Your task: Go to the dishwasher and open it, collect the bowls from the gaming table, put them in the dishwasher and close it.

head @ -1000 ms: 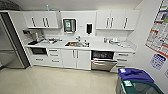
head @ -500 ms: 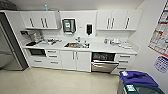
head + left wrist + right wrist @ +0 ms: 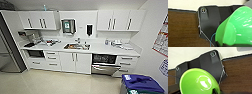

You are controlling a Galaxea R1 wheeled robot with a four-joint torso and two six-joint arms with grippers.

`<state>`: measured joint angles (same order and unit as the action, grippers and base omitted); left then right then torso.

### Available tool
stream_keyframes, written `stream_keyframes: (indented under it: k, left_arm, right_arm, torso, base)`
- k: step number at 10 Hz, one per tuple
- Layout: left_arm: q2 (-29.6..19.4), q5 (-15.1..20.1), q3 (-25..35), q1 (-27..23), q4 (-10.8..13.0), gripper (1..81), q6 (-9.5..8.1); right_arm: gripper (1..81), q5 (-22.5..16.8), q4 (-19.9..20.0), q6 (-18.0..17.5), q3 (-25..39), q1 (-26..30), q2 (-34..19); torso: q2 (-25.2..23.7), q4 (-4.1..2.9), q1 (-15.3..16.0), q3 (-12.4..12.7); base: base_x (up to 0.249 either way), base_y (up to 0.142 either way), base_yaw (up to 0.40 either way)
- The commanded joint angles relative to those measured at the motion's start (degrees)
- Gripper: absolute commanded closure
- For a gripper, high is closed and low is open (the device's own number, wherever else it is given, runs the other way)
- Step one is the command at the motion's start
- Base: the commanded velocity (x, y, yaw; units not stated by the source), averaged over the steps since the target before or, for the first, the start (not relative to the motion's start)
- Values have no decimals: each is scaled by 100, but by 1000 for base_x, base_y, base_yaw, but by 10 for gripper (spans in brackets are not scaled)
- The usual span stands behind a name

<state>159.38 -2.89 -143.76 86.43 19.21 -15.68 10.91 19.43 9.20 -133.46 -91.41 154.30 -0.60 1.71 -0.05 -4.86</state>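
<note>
the head view faces a kitchenette wall: the built-in dishwasher (image 3: 104, 63) with its brushed stainless-steel front sits under the white counter (image 3: 110, 50), right of the steel sink (image 3: 76, 46), its door hanging partly open over a dark interior. white upper cabinets (image 3: 37, 20) line the wall, and a blue-lidded bin (image 3: 142, 85) stands near on the right. a bright green shallow round plastic bowl (image 3: 238, 28) looms large in the left wrist view, and a green bowl (image 3: 198, 82) also shows in the right wrist view – which gripper holds it, and how far either gripper is open, i cannot tell.
</note>
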Motion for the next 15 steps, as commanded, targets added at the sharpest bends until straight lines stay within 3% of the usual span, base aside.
stream_keyframes:
  k: [1, 15]
  left_arm:
    - [-55, 236, 32, -262, 39, 811, 3]
    - [-90, 245, 32, -262, 39, 811, 3]
  right_arm:
    - [811, -309, -27, 11, 14, 205, -195]
    - [811, -309, -36, 11, -3, 214, -160]
  torso:
    - [0, 0, 5, 0]
    - [6, 0, 5, -2]
  base:
    - [139, 0, 0]
    - [120, 0, 0]
